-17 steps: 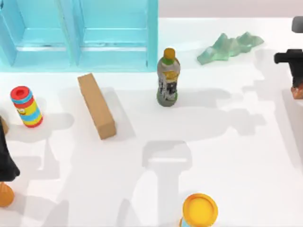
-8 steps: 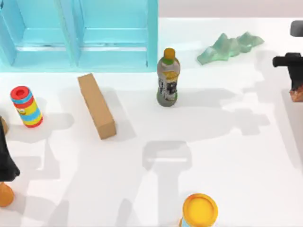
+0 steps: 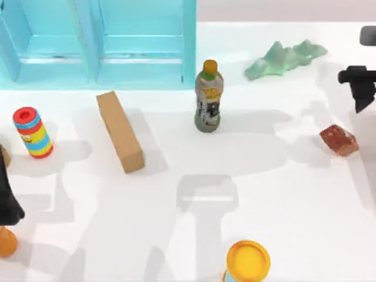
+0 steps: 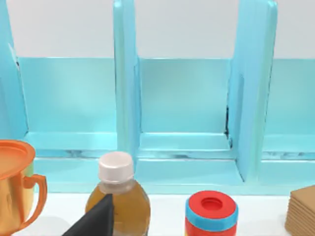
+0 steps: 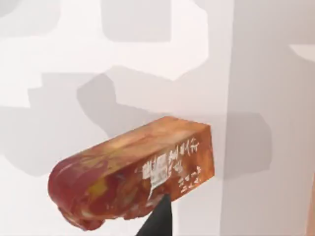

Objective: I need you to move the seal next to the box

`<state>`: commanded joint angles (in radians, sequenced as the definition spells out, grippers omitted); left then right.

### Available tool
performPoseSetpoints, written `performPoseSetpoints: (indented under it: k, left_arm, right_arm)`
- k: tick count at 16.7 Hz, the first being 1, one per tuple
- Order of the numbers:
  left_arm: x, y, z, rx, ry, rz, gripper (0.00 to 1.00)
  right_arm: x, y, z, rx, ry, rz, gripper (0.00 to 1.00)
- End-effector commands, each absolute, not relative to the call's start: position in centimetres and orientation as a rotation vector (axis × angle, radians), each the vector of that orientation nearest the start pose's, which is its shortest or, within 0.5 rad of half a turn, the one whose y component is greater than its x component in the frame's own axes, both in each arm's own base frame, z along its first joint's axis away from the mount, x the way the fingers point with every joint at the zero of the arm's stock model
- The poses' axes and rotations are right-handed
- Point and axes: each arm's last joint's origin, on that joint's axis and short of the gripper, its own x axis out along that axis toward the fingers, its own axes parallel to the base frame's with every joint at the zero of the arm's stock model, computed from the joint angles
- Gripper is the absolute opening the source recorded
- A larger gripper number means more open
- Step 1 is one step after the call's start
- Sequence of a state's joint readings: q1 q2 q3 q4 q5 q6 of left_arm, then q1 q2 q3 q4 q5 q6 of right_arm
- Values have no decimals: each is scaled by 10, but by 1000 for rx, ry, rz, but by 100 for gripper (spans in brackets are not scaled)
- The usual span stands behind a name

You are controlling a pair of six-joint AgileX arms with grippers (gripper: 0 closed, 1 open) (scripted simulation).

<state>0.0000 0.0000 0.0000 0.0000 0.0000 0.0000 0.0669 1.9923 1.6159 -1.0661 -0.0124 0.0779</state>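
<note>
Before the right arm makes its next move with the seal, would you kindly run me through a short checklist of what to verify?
1. Seal in a gripper: not ok; it lies on the table at the right side.
2. Seal next to the box: not ok; the bottle stands between them.
3. Right gripper near the seal: ok, just beyond it.
4. Right gripper fingers open: cannot tell.
5. Free table beside the box: ok, bare surface on its right.
6. Left arm out of the way: ok, parked at the left edge.
</note>
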Motion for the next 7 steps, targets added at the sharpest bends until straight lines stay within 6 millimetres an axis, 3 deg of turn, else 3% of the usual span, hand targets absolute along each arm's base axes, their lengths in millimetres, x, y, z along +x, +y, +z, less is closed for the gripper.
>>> performPoseSetpoints:
  k: [2, 7]
  left_arm:
    - [106, -1, 160, 0, 0, 0, 100]
    - [106, -1, 160, 0, 0, 0, 100]
  right_arm:
    - [395, 31, 208, 19, 1444, 17, 100]
    - [395, 31, 208, 19, 1444, 17, 100]
